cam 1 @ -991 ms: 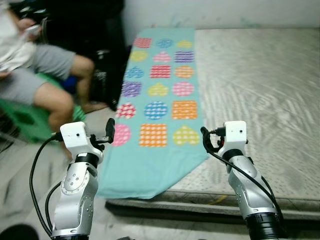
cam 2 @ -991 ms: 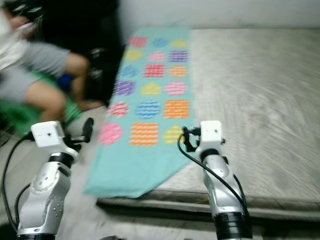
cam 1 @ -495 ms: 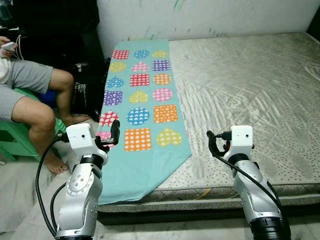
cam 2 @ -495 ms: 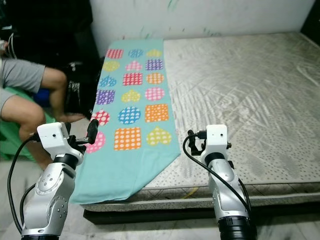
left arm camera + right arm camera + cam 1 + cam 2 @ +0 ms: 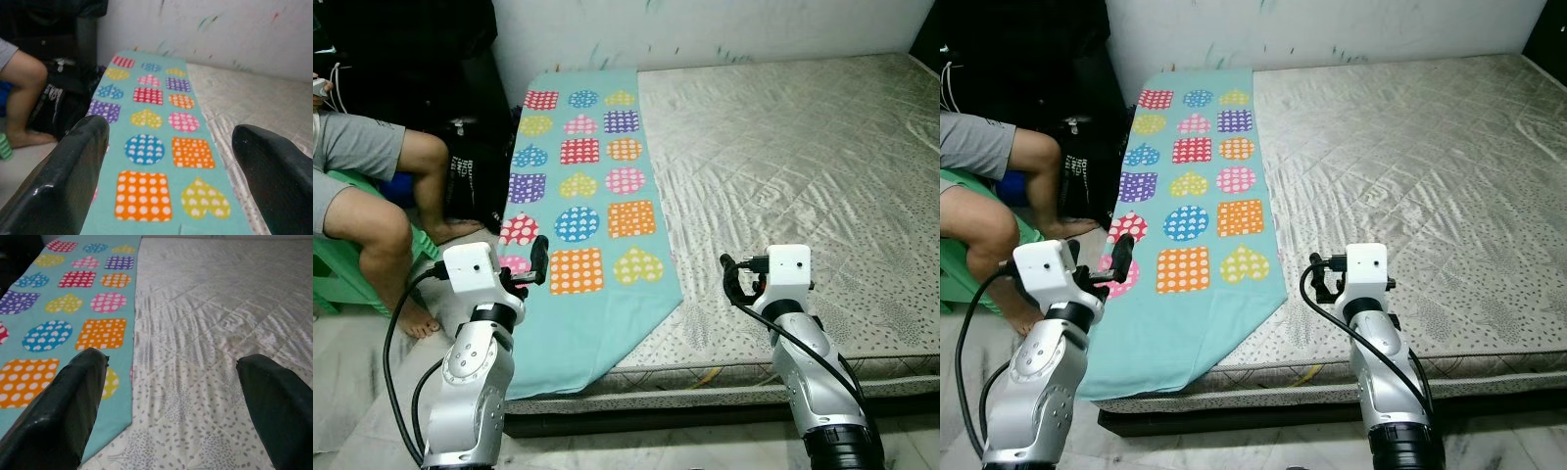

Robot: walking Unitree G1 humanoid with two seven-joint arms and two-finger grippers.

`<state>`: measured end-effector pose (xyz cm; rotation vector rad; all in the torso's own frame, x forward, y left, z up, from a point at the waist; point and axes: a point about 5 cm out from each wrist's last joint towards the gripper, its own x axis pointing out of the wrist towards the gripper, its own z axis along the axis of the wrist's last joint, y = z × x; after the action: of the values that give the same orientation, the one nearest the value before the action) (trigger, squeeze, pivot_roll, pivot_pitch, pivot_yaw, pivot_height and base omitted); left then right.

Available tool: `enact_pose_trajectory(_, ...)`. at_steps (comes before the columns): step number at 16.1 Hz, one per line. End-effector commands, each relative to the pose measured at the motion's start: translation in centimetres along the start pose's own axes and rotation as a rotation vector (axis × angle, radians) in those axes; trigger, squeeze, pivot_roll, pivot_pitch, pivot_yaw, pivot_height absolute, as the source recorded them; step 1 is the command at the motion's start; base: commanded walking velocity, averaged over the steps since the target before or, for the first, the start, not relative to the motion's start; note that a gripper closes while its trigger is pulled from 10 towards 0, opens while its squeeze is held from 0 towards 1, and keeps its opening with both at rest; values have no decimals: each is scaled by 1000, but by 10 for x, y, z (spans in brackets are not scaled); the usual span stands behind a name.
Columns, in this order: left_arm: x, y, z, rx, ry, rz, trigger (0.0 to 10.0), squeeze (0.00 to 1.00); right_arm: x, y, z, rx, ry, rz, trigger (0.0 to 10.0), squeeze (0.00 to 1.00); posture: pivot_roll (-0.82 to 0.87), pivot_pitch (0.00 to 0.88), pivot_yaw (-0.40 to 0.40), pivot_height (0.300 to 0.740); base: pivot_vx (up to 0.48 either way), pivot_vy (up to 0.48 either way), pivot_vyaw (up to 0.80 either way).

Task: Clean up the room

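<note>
A teal blanket (image 5: 592,206) printed with colourful hearts, circles and squares lies flat along the left side of a beige quilted mattress (image 5: 803,166). Its near corner hangs over the mattress's front edge. My left gripper (image 5: 540,258) hovers open at the blanket's left edge near that corner, with nothing between its fingers (image 5: 73,171). My right gripper (image 5: 730,280) is open too, held above the mattress's front part just right of the blanket; in its wrist view its fingers (image 5: 73,396) frame the blanket's edge (image 5: 73,308) and bare mattress (image 5: 205,308).
A person (image 5: 367,196) sits on a green stool (image 5: 342,279) at the left, close to the bed, bare feet on the floor. A black bag (image 5: 470,176) leans between the person and the mattress. A white wall (image 5: 705,29) runs behind the bed.
The whole picture has shifted and sharpened as the camera moved, so more of the mattress shows. Both arms have moved slightly. The blanket lies as before.
</note>
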<state>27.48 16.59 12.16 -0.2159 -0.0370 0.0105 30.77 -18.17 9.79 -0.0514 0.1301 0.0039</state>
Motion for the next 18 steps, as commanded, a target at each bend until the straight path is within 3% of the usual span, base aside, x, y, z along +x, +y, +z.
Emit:
enact_pose_trajectory(1,-4,8,2,15,1,19,10000,0,-3,-2,3,18,-22,-14,10000,0,-141,131,90,740,0,0,0)
enact_pose_trajectory(18,-5,11,4,30,13,32,10000,0,-10,5,-1,22,-13,43,10000,0,-138,165,99,740,0,0,0)
